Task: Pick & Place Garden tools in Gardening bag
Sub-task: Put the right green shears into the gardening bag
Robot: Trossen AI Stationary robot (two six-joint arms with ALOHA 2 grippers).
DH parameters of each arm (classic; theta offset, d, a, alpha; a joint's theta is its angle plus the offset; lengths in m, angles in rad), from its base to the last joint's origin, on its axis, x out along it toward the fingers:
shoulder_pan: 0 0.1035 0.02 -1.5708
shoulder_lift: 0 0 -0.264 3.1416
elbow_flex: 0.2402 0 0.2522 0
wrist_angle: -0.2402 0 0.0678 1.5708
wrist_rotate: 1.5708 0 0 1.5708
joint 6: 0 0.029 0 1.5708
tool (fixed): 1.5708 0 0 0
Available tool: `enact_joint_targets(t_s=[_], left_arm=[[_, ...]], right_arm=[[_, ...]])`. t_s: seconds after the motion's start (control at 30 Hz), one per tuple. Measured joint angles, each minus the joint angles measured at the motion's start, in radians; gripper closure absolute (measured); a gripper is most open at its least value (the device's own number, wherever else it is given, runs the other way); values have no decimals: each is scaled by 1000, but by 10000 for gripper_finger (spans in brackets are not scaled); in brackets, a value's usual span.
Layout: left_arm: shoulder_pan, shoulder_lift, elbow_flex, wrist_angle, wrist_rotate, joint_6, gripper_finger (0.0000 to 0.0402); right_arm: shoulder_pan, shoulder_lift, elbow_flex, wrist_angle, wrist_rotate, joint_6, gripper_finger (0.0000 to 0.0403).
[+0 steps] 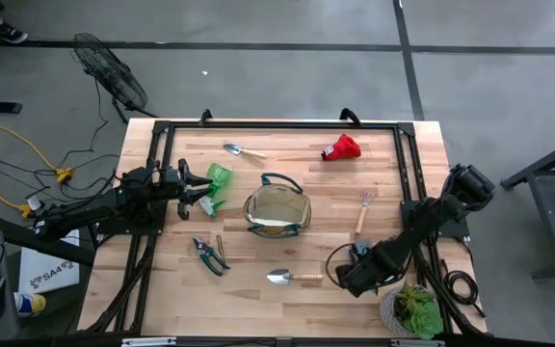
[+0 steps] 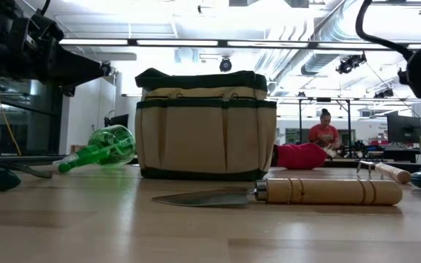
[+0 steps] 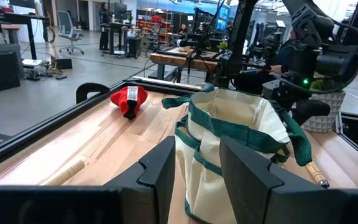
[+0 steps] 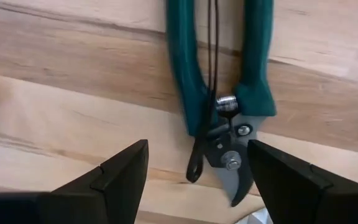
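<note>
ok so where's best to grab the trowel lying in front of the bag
Grip the trowel by the middle of its wooden handle, coming straight down with fingers across it. It lies flat: the handle is round and raised, while the blade is thin and hugs the table.

Left gripper (raised) and right gripper (low) with fingers apart.

Wooden table framed by black rails. Leafy potted plant at the near right corner. Black floor fan on grey concrete beyond the far left corner, yellow cable trailing left. Seated person in red far behind, among workbenches.
</note>
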Motion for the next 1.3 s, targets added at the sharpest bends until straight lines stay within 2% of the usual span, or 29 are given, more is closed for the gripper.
enact_joint_targets(t_s=[0.23,0.47,0.67,0.87,1.3], left_arm=[[0,0,0,0,0,0,278],[0,0,0,0,0,0,278],[0,0,0,0,0,0,278],[0,0,0,0,0,0,278],[0,0,0,0,0,0,278]], right_arm=[[5,107,76,-41,-57,-11,138],[11,174,147,-127,-51,-14,138],[11,176,186,-218,-37,-20,161],[11,176,192,-213,-44,-36,182],[11,176,192,-191,0,-34,184]])
